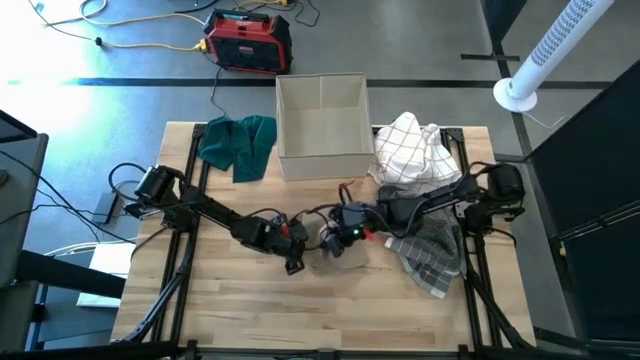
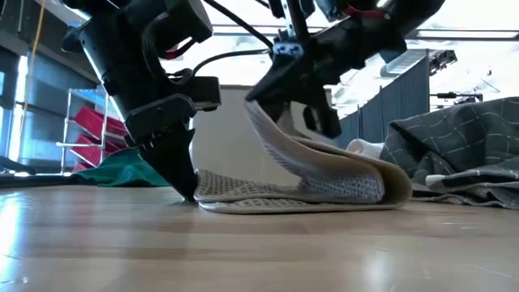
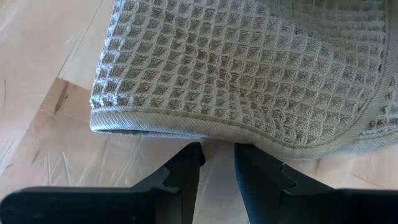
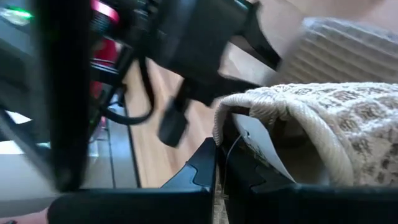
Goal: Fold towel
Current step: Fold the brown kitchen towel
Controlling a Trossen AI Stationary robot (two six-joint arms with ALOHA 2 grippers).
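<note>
In the high view, the beige waffle towel (image 1: 338, 246) is partly covered by the two grippers meeting over it, so its whole outline cannot be made out there. In the left wrist view the towel is cut off by the picture's edges. In the right wrist view, the dark arm parts (image 4: 186, 43) are blurred but still recognisable.

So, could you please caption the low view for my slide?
Right gripper lifts the towel edge over itself; left gripper waits at its other end.
</note>
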